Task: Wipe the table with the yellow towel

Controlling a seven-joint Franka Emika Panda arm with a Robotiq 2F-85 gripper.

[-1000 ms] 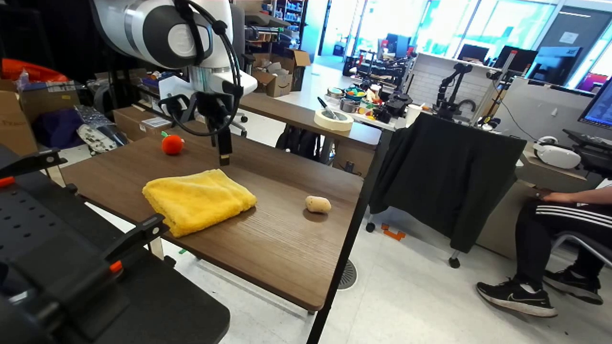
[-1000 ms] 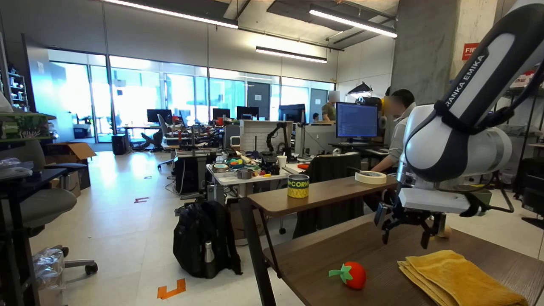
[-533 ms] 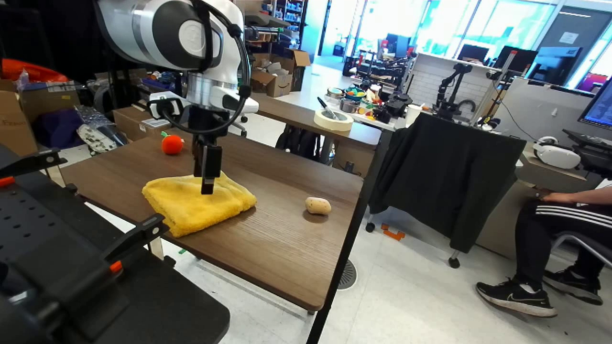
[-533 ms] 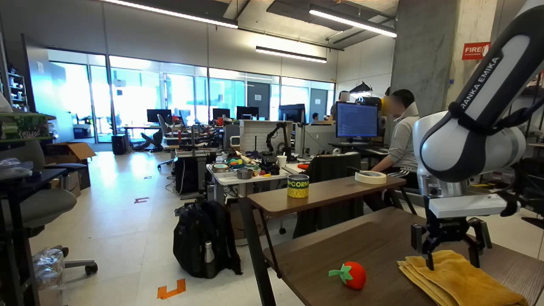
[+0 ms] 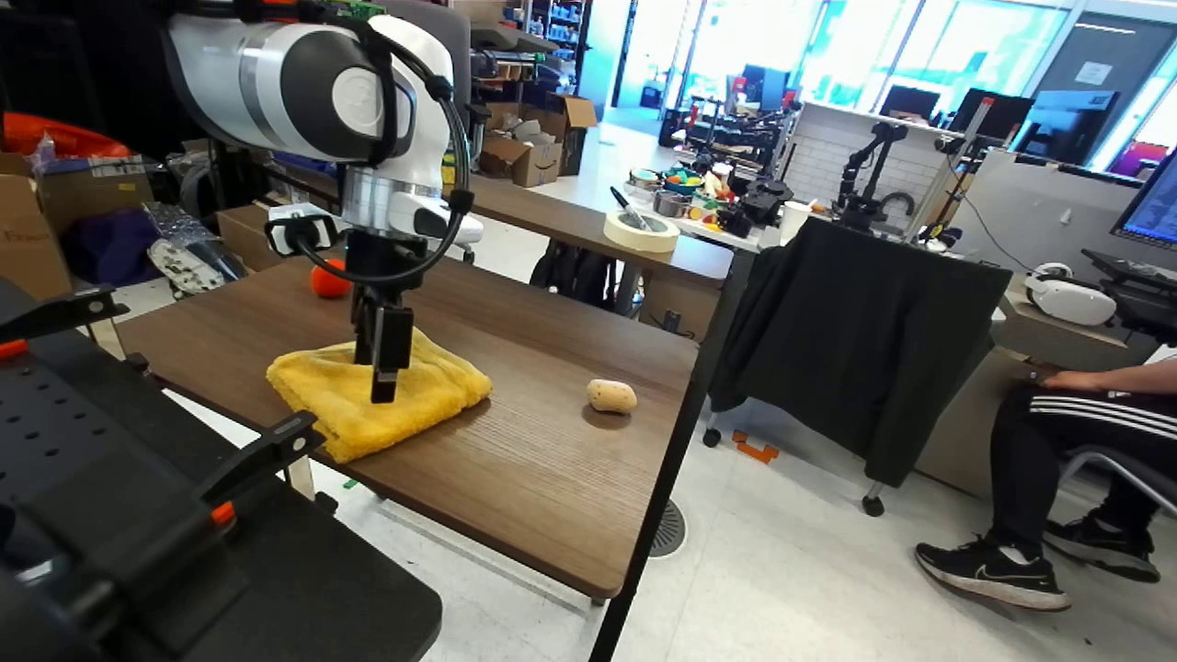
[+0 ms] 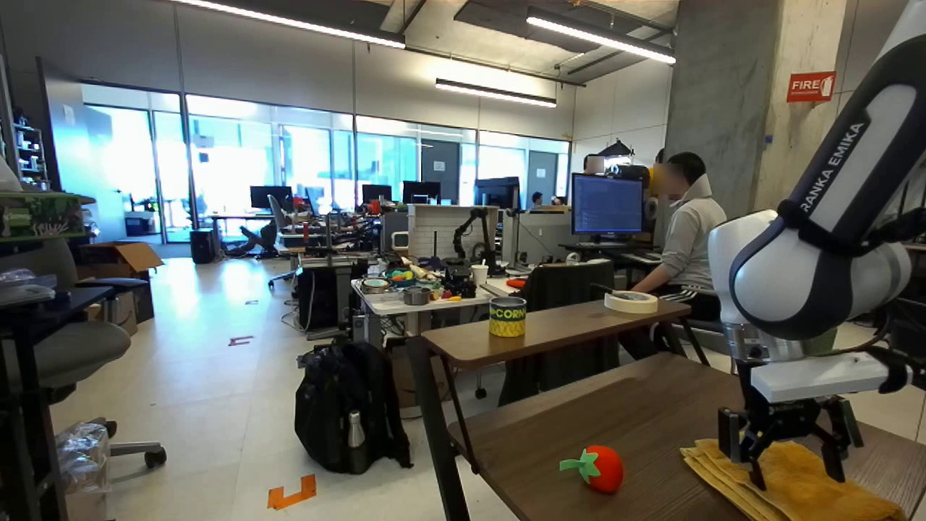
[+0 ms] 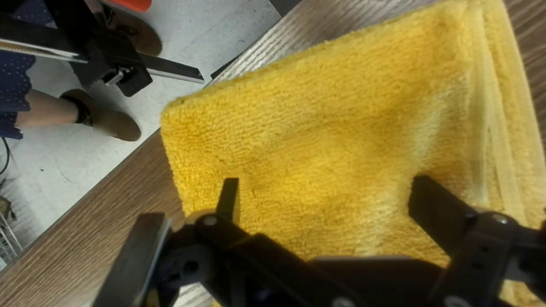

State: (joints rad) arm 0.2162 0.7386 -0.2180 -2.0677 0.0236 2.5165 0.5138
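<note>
While end effector (image 7: 325, 185) splays over towel (image 7: 332, 123), exterior view alone shows potato (image 5: 611, 395).

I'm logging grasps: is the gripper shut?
No, the wrist view shows its fingers wide apart, with the towel visible between them.

In the wrist view the folded yellow terry-cloth towel (image 7: 315, 145) runs past the top, right and bottom edges, and the black 2-fingered gripper (image 7: 326, 187) hides part of it; whether they touch cannot be told. A navy dotted garment (image 7: 15, 87) is cut off at left. In an exterior view the white-and-black robot arm (image 5: 317, 101) partly hides the round red tomato (image 5: 328, 281), and the white paper sheet's (image 5: 1093, 73) print is too small to read.
</note>
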